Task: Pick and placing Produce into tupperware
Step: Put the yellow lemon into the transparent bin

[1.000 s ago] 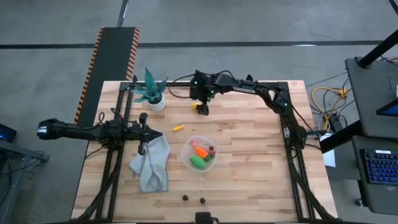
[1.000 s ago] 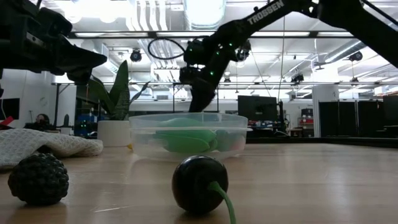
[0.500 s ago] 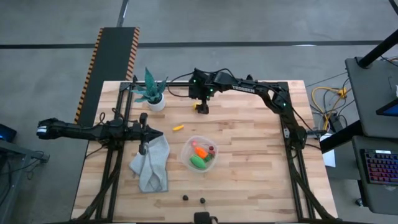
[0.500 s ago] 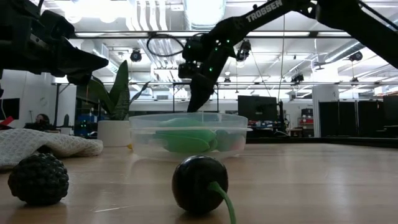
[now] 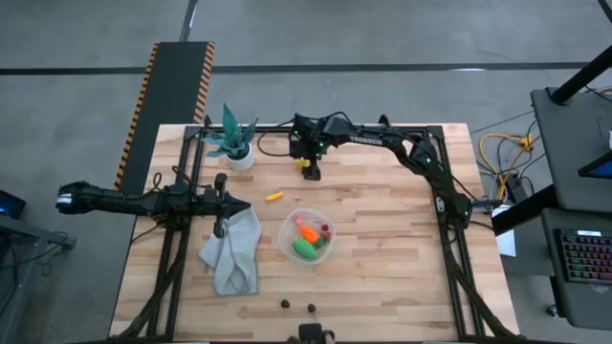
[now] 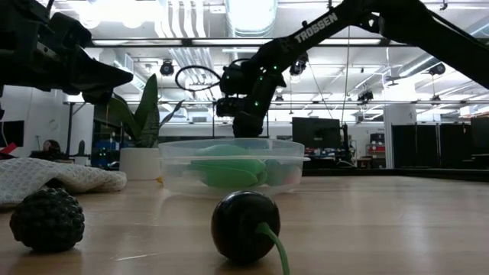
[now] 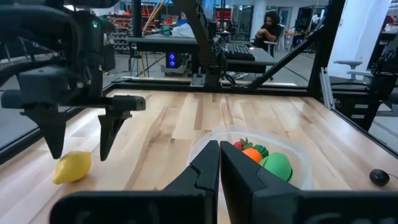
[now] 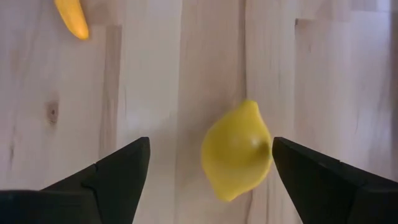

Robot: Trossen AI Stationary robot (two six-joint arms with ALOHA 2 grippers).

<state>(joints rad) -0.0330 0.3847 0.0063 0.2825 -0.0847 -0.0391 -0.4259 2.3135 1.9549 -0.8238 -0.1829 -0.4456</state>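
A yellow lemon (image 8: 236, 152) lies on the wooden table at the far middle, also in the high view (image 5: 308, 176). My right gripper (image 8: 210, 149) hangs open over it, pointing steeply down, one finger on each side; the left wrist view shows that gripper (image 7: 79, 146) just above the lemon (image 7: 71, 168). The clear round tupperware (image 5: 308, 237) stands mid-table and holds a green oval, an orange carrot and a red piece (image 7: 261, 158). My left gripper (image 7: 219, 168) is shut, level, at the table's left beside a cloth (image 5: 232, 250).
A small yellow piece (image 5: 273, 196) lies between lemon and cloth. Two dark pieces, a bumpy one (image 6: 47, 219) and a stemmed one (image 6: 244, 227), sit near the front edge. A teal potted plant (image 5: 232, 141) stands at the far left. Bare wood (image 5: 402, 277) spreads on the right.
My right gripper has sunk toward the lemon, so that in the low view its fingers now drop behind the tupperware's rim. The lemon and the other pieces lie where they were.
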